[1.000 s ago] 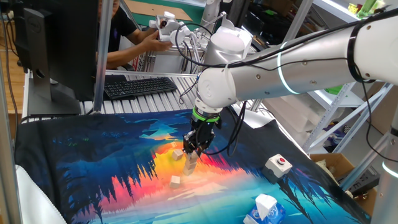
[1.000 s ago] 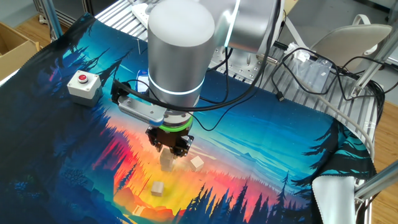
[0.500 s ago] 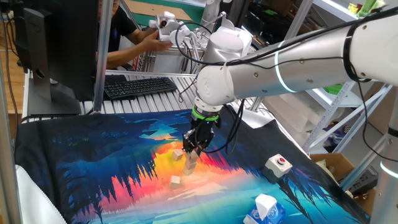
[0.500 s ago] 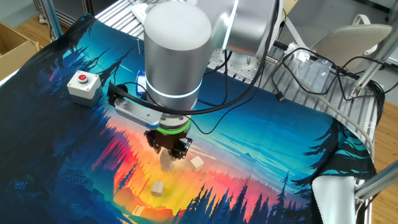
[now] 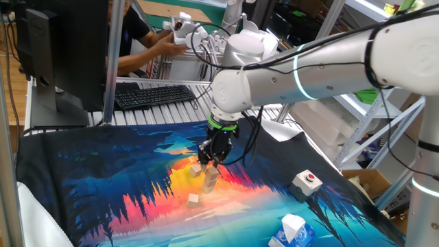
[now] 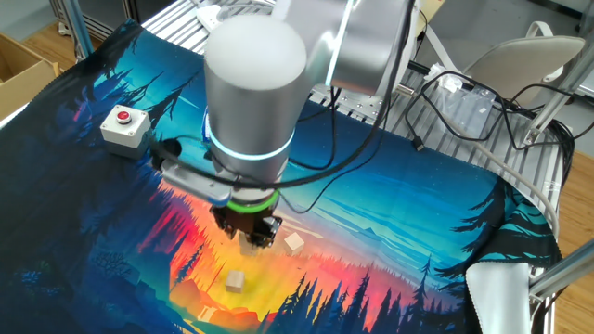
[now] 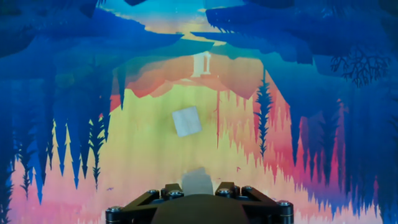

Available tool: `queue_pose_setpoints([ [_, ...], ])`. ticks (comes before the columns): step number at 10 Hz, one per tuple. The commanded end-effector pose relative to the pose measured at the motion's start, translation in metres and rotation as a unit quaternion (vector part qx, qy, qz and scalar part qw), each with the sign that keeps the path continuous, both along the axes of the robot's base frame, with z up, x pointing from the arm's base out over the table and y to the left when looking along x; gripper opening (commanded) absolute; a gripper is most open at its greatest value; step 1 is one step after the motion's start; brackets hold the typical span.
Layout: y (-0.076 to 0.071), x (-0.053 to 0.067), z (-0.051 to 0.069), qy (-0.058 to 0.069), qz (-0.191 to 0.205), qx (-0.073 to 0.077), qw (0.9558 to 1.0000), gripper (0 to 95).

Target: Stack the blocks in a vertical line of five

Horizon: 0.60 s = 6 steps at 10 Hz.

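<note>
Pale wooden blocks stand stacked in a short column (image 5: 210, 178) on the colourful mat. One loose block (image 5: 196, 169) lies just left of the column, and it also shows in the other fixed view (image 6: 294, 244) and the hand view (image 7: 186, 121). Another loose block (image 5: 193, 200) lies nearer the front, also seen in the other fixed view (image 6: 236, 280). My gripper (image 5: 209, 158) hovers just above the column top, slightly to its left, jaws apart and empty. In the hand view the column's top block (image 7: 198, 181) shows blurred at the bottom edge. In the other fixed view the gripper (image 6: 248, 236) hides the column.
A white box with a red button (image 5: 306, 182) sits at the right of the mat, also seen in the other fixed view (image 6: 123, 126). A white-and-blue tissue pack (image 5: 293, 230) lies at the front right. A keyboard (image 5: 152, 95) and a monitor stand behind the mat.
The gripper has shifted a little to the left from directly over the column. The column and the loose blocks have not moved.
</note>
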<state>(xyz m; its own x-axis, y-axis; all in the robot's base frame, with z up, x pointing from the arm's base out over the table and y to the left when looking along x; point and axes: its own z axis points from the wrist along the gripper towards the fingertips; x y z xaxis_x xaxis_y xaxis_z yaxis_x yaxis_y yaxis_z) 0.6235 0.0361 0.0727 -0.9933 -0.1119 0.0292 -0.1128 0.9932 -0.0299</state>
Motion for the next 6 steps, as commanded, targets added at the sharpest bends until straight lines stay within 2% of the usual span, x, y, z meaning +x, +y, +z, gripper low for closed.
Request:
queue_pose_setpoints([
  [1, 0.005, 0.008, 0.001, 0.001, -0.001, -0.004, 1.0000, 38.0],
  [6, 0.013, 0.039, -0.005, 0.002, 0.002, -0.005, 1.0000, 38.0],
])
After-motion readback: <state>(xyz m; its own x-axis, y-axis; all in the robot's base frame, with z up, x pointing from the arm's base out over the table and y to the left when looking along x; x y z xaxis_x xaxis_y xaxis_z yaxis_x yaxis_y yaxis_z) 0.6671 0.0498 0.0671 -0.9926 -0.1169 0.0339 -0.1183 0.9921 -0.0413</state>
